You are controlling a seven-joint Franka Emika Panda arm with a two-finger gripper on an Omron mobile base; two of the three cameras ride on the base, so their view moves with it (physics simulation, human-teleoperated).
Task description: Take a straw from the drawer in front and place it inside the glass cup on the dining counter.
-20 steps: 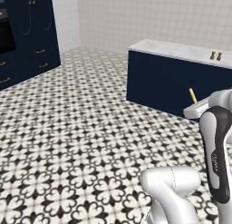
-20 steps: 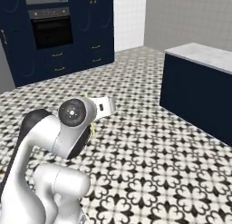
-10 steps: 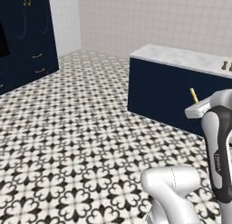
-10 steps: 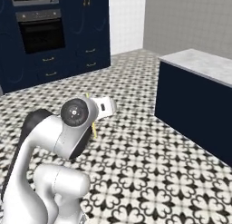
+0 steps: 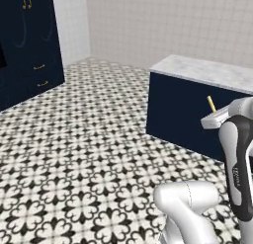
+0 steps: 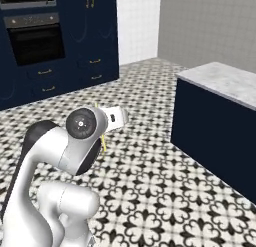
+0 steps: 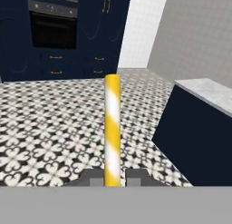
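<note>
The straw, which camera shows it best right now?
The hand view: the straw rises between the shut gripper's fingertips, its yellow and white stripes plain. The left base view gives a short yellow tip above the hand. The right base view gives a thin sliver beside the arm's joint.

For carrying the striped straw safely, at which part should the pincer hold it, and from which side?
Best is near the middle, as now: the pincer is shut on the straw near its middle, one finger on each side across the thin shaft. The straw lies across the gripper, sticking out on both sides, so one free end could go first into a cup.
</note>
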